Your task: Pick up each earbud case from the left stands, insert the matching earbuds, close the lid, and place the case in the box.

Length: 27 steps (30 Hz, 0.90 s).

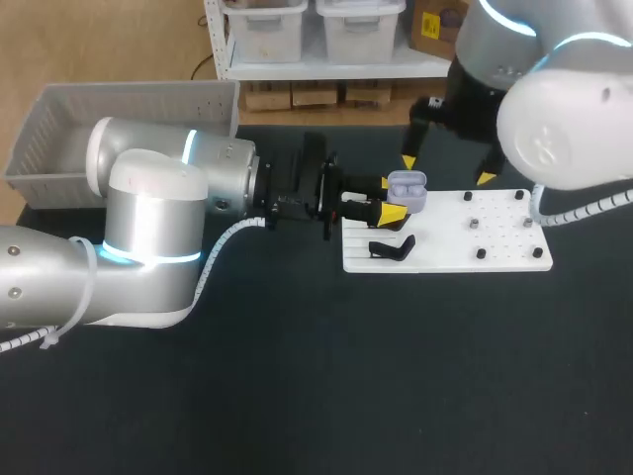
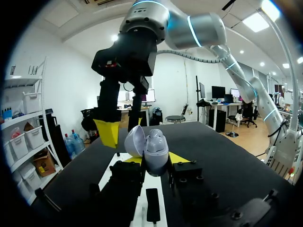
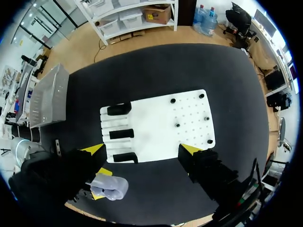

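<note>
Far left, a grey box on the dark table, then the left gripper pinching the purple earbud case from two sides, lid open, held up near the left end of the white board near a black stand, and the right gripper spread wide above, holding nothing.

head view high above table, left wrist low and close, right wrist straight down, all sharing white board

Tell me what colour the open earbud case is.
The earbud case is pale lilac, clearest in the left wrist view.
</note>
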Each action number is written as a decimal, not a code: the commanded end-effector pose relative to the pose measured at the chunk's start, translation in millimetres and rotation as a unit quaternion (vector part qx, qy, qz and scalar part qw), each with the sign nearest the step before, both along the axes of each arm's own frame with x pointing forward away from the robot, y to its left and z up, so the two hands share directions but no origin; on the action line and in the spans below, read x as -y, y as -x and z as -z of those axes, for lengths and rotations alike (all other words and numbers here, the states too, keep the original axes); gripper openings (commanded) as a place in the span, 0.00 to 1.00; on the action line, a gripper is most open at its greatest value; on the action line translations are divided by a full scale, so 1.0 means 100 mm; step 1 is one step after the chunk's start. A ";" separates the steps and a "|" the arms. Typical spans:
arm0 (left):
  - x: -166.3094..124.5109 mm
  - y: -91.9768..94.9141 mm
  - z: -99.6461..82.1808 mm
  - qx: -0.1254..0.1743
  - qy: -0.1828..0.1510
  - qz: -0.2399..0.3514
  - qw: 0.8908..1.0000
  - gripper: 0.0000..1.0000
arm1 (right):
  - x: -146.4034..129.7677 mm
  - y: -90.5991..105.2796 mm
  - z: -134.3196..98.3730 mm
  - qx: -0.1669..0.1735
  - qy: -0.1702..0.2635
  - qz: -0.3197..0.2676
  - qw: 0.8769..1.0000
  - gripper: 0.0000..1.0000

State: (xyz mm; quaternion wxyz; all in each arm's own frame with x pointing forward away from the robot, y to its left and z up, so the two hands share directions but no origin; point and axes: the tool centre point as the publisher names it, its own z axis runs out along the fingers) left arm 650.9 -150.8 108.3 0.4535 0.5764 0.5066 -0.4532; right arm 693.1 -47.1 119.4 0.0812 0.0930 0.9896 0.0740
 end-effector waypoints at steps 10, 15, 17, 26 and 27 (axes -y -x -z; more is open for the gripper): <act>0.00 0.00 0.00 0.000 -0.001 0.000 1.000 0.00 | -0.04 0.44 -0.08 -0.051 0.004 -0.015 0.999 1.00; 0.00 0.00 0.00 0.000 -0.001 0.000 1.000 0.00 | 0.00 0.45 -0.18 0.009 0.001 -0.012 1.000 1.00; 0.00 0.00 0.00 0.000 -0.001 0.000 1.000 0.00 | 0.05 0.47 -0.31 0.060 -0.016 -0.018 0.998 1.00; -0.26 -0.04 -0.19 -0.023 -0.010 -0.057 0.998 0.00 | 0.25 0.81 -0.71 0.187 -0.054 -0.053 0.979 1.00; -0.33 -0.04 -0.23 -0.029 -0.010 -0.072 0.997 0.00 | 0.27 0.84 -0.73 0.192 -0.055 -0.050 0.979 1.00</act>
